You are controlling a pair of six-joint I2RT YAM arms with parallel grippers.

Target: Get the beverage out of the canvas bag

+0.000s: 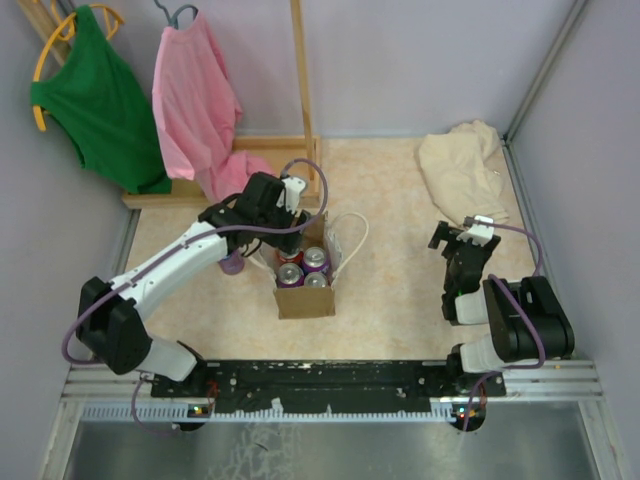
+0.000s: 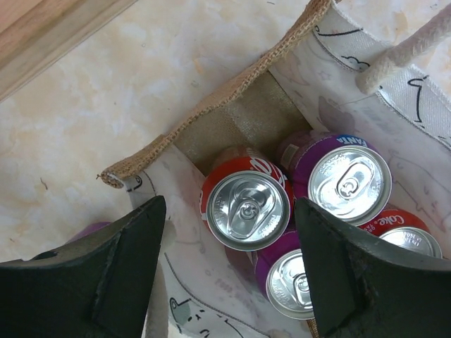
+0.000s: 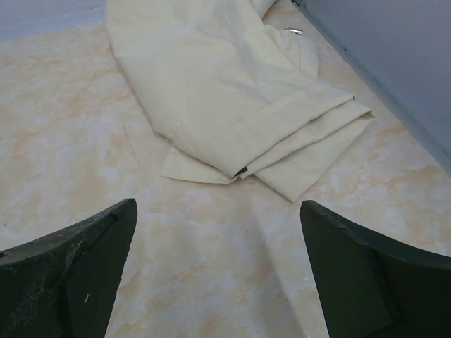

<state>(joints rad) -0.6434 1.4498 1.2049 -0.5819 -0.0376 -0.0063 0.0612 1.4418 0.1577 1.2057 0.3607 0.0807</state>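
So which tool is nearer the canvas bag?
Left. The left tool is over the open top of the canvas bag; the right tool is far off to its right, by the cream cloth.

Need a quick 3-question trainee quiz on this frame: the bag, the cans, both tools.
1. Count: how many cans stand inside the canvas bag in the left wrist view?
2. True or false: the right tool is shut on a can.
3. Which can sits under the gap of the open left tool? A) the red can by the bag's burlap end B) the purple Fanta can C) the purple can outside the bag

Key: 1) Four: two red, two purple. 2) False: it is open over the table, near the cream cloth. 3) A.
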